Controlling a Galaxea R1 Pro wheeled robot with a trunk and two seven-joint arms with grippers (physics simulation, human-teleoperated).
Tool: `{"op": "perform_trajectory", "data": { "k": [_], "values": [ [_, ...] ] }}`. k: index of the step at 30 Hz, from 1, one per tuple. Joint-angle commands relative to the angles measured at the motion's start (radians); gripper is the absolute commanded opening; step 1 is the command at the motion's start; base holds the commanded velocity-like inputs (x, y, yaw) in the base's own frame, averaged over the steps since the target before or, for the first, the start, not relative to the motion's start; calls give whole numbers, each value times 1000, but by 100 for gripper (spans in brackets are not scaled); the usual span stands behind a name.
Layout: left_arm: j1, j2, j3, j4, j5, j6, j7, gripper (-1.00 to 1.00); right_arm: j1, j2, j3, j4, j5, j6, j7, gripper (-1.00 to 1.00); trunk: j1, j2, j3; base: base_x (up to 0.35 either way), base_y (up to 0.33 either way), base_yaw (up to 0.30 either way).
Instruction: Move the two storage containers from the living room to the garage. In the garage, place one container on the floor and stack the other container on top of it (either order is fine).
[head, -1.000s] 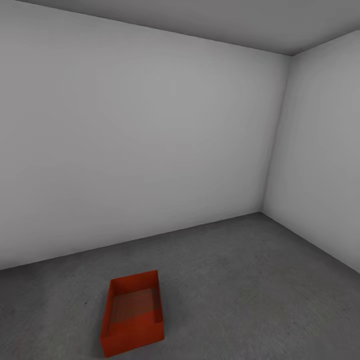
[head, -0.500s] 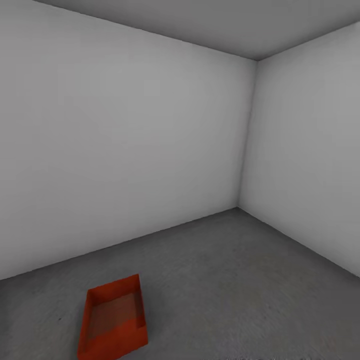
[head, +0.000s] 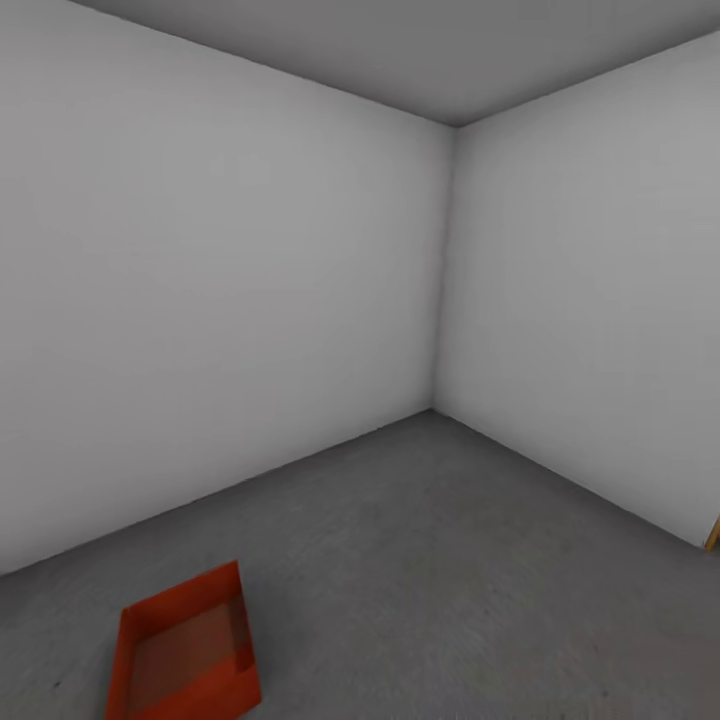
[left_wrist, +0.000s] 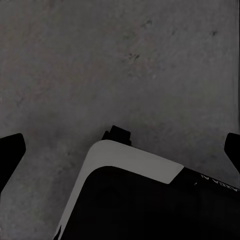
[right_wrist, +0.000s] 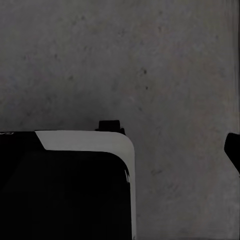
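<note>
from the head camera i see one storage container (head: 183, 658) at the lower left of the frame, orange-red, open top up, resting on the dark grey concrete floor (head: 450, 580). nothing is inside it that i can make out. two plain white-grey walls (head: 220, 300) meet in a corner right of centre in the frame, and a thin tan edge (head: 712, 533) shows at the far right margin.

in the left wrist view, the left gripper (left_wrist: 120, 150) has its dark fingertips (left_wrist: 11, 150) at the opposite side margins, spread wide apart and holding nothing, over speckled concrete and part of the robot's own black and white body (left_wrist: 130, 200).

in the right wrist view, only one dark tip (right_wrist: 233, 150) of the right gripper shows at the right margin, so i cannot tell its state.
</note>
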Motion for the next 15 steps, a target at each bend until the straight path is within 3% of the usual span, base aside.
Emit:
{"op": "perform_trajectory", "data": {
  "k": [1,15],
  "values": [
    [0,0,-1,0,5,-3,2,100,-2,0,6,3,-8,-6,0,100,0,-1,-1,0,0,-295],
    [0,0,-1,0,5,-3,2,100,-2,-1,6,3,-8,-6,0,100,0,-1,-1,0,0,-295]
  ]
}}
